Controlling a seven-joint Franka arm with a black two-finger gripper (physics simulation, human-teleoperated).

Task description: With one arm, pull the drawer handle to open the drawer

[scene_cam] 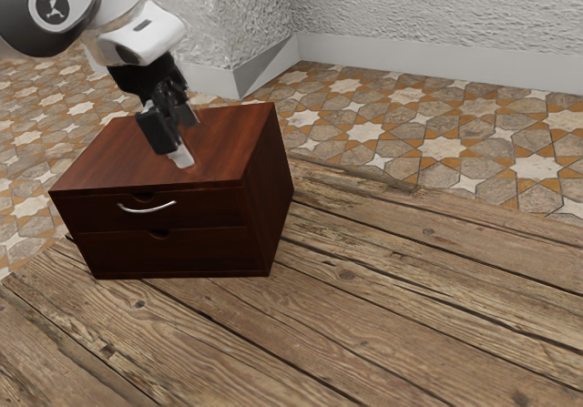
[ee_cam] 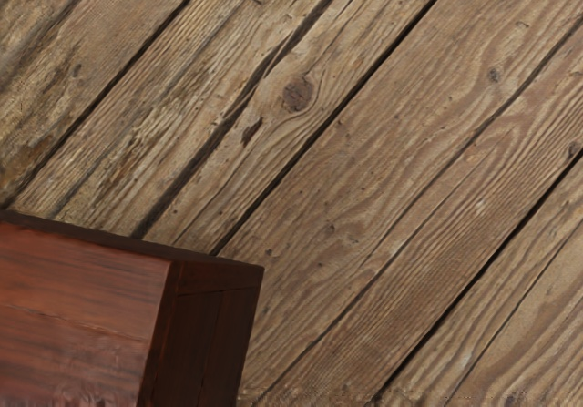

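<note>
A dark red-brown wooden cabinet stands on the plank floor with two drawers in its front. The upper drawer carries a curved silver handle and sits flush with the cabinet front; the lower drawer has no handle that I can see. My gripper hangs over the cabinet's top, above and a little to the exterior view's right of the handle, its fingers close together with nothing between them. The wrist view looks down past a corner of the cabinet onto the floor planks.
Worn wooden planks cover the floor in front of and beside the cabinet. Patterned tiles lie behind it, up to a white textured wall with a jutting corner.
</note>
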